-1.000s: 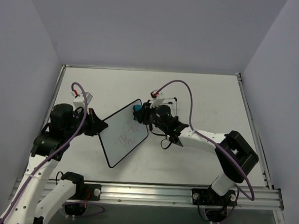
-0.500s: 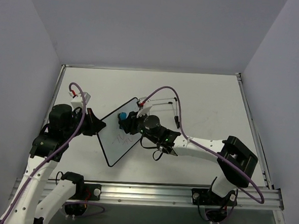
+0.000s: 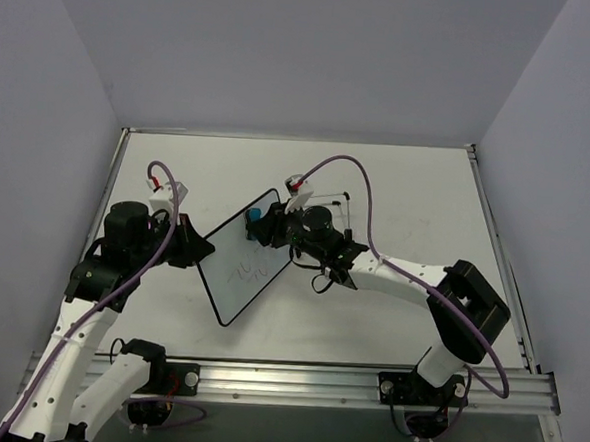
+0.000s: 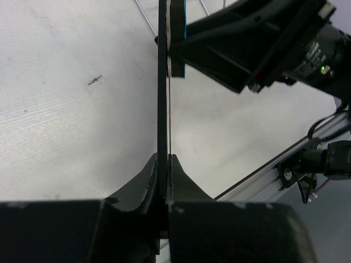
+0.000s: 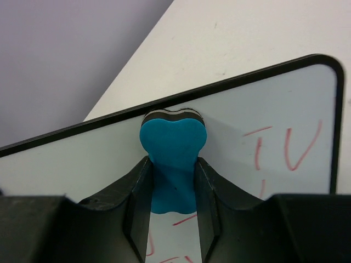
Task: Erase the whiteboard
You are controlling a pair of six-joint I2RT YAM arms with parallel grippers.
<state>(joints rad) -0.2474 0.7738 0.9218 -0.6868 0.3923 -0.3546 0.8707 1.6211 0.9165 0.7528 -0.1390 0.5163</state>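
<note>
Right claw [image 5: 171, 164], eraser [image 5: 173, 137] shifted toward whiteboard's [image 3: 240, 273] far edge; left claw [image 4: 164, 159] clamps rim.

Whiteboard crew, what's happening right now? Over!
Left gripper shut on whiteboard, at its edge. Right gripper shut on blue eraser, pad against the board. Red marks not yet wiped. Nothing in the way.

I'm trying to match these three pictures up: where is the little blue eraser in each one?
Top external: the blue eraser sits left of centre, near the whiteboard's far edge.
Left wrist: top centre, edge-on against the whiteboard.
Right wrist: centre, between the right gripper's fingers.
Shared landmark: the whiteboard's black rim.
</note>
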